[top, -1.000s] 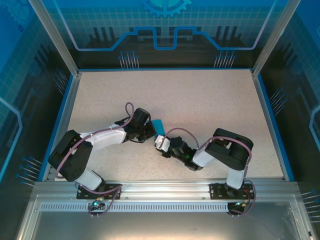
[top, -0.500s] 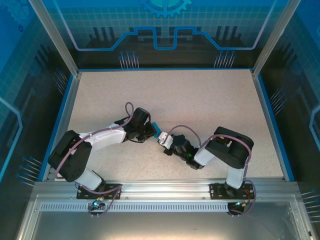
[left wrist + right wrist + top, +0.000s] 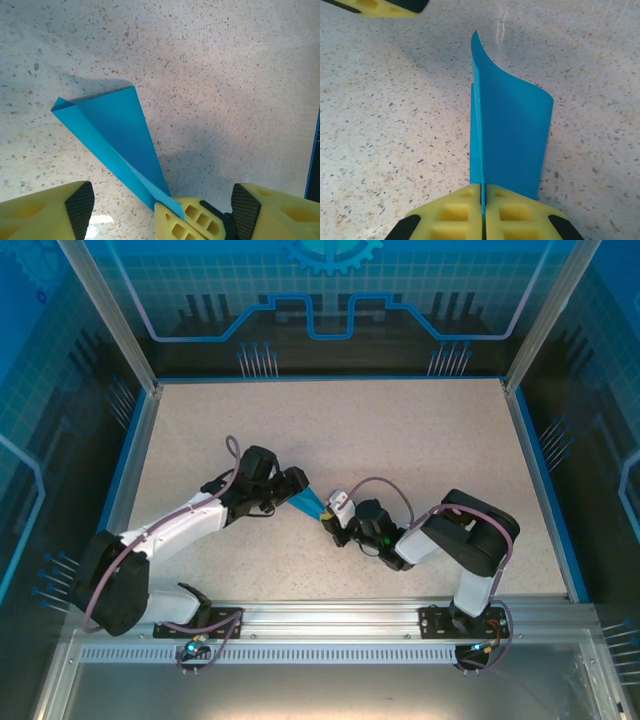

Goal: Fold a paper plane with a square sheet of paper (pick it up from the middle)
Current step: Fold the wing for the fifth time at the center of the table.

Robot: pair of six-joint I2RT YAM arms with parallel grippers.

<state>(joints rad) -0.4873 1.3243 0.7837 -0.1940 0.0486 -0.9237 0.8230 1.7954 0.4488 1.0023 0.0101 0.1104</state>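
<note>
The big speckled table [image 3: 420, 440] is sitting flat under everything, with a blue edge around it. The left arm [image 3: 170, 530] is reaching from its near corner up and in toward the middle of the table. The right arm [image 3: 465, 540] is bending low and reaching in from the other side, so the two arms are almost meeting in the middle.

The left claw [image 3: 294, 484] is standing wide apart. Its two yellow fingers [image 3: 45, 210] are pointing at the table with a big gap between them, and they are not touching the paper. The claw is waiting just beside the wide end of the paper.

The right claw [image 3: 482, 192] is pressing its fingers tight together and pinching the paper plane [image 3: 510, 135] at its pointy end. The bright blue paper is going right in between the two yellow pads.

The paper plane is sitting between the two claws, near the middle of the table. It is looking like a long, thin triangle with folds in it. One flap is curling up and over at the top. A soft shadow [image 3: 95, 82] is lying on the table beside it. I cannot tell if its far end is touching the table.
</note>
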